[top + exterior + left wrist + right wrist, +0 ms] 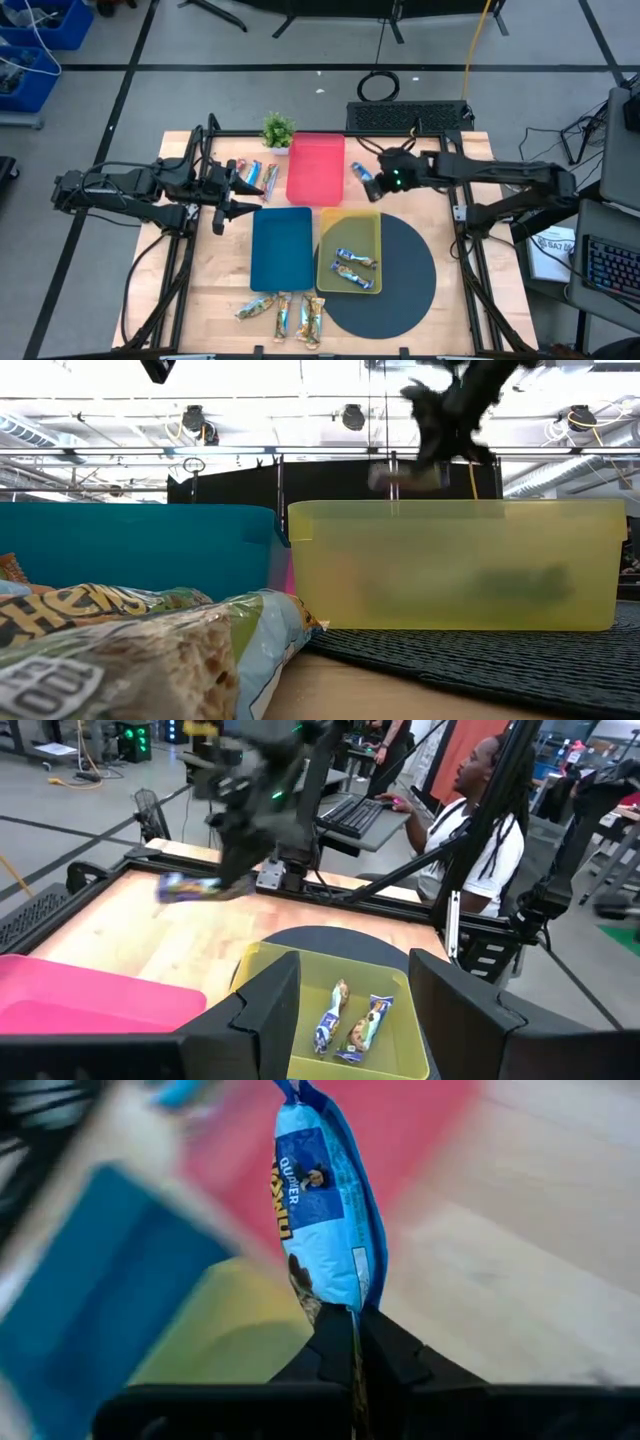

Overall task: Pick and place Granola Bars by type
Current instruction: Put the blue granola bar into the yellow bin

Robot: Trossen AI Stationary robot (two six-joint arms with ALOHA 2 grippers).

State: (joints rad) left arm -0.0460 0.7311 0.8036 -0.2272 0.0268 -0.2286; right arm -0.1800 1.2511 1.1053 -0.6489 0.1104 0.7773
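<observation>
So the shiny blue-wrapped granola bar (322,1205) is seen clearest in the right wrist view, where it's pinched by one end between the closed tips of the right pincer (352,1342), with the rest of the wrapper sticking out past the fingers. From the high view that same bar (364,179) is only a small blue sliver, held beside the red rectangular plastic tray (315,168) and just behind the yellow translucent tray (349,250), with the right pincer (380,182) reached in from the right edge of the wooden tabletop (215,280). It's shown lifted clear of the tabletop in the low view, above the yellow tray's rim.

Two more blue bars (352,265) are seen lying inside the yellow tray from above, and they're also caught in the left wrist view (352,1020). The teal-blue rectangular tray (282,247) is seen with nothing in it. Three tan/gold-wrapped bars (285,312) are lined up at the front edge, and a few silvery-orange wrapped bars (252,177) are lying by the left pincer (228,197), which is stretched out high over the left side with its fingers spread apart and nothing held. A small green potted plant (277,130) is parked left of the red tray's back corner.
</observation>
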